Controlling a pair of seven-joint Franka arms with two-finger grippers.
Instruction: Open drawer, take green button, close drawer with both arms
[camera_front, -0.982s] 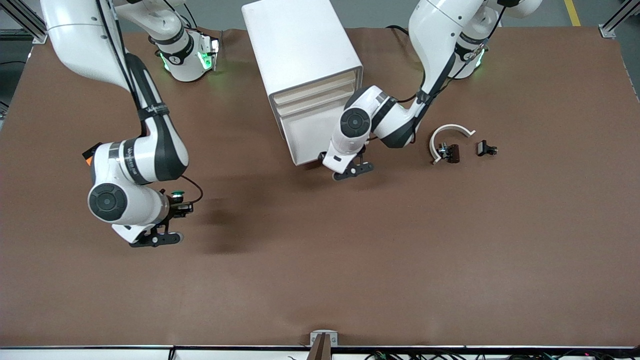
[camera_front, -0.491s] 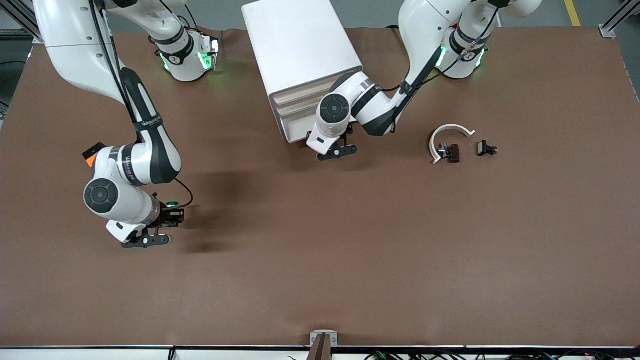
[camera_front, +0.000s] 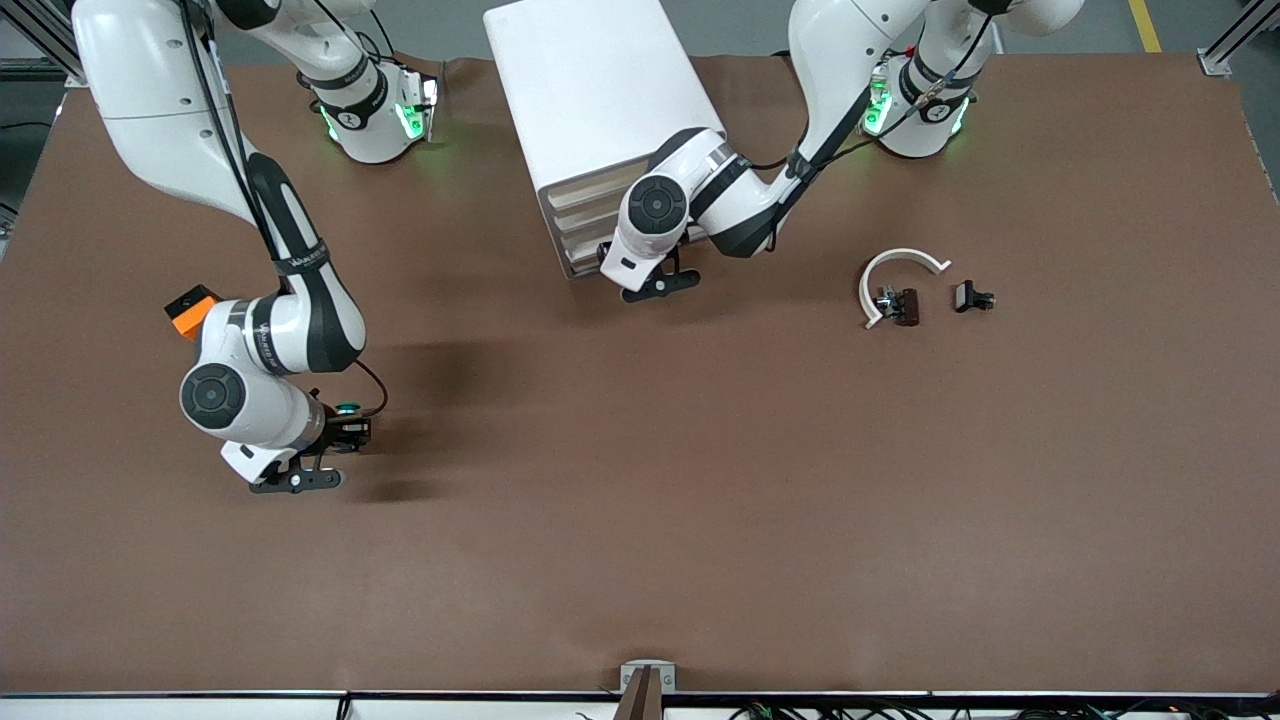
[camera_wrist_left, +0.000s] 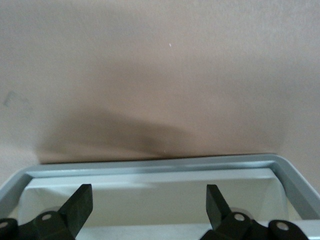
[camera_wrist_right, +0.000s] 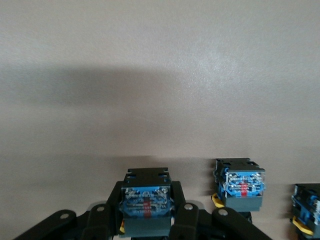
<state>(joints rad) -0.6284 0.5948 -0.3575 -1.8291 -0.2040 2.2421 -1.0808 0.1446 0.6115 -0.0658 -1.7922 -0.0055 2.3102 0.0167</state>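
The white cabinet (camera_front: 600, 90) stands at the table's back. Its lowest drawer (camera_front: 583, 263) is pushed in almost flush. My left gripper (camera_front: 605, 255) is at that drawer's front, open and empty. In the left wrist view its fingers (camera_wrist_left: 80, 205) stand wide apart over the drawer's grey rim (camera_wrist_left: 150, 164). My right gripper (camera_front: 348, 430) is low over the table toward the right arm's end, shut on the green-capped button (camera_front: 348, 408). The right wrist view shows the button's black-and-blue body (camera_wrist_right: 146, 202) between the fingers, with its cap hidden.
A white curved piece (camera_front: 900, 262) and two small black parts (camera_front: 903, 305) (camera_front: 972, 297) lie toward the left arm's end. The right wrist view shows two more blue-bodied buttons (camera_wrist_right: 240, 185) (camera_wrist_right: 307, 200) beside the held one.
The left gripper has pushed the lowest drawer from well out back into the cabinet. The right gripper has moved down and a little toward the right arm's end, still holding the button.
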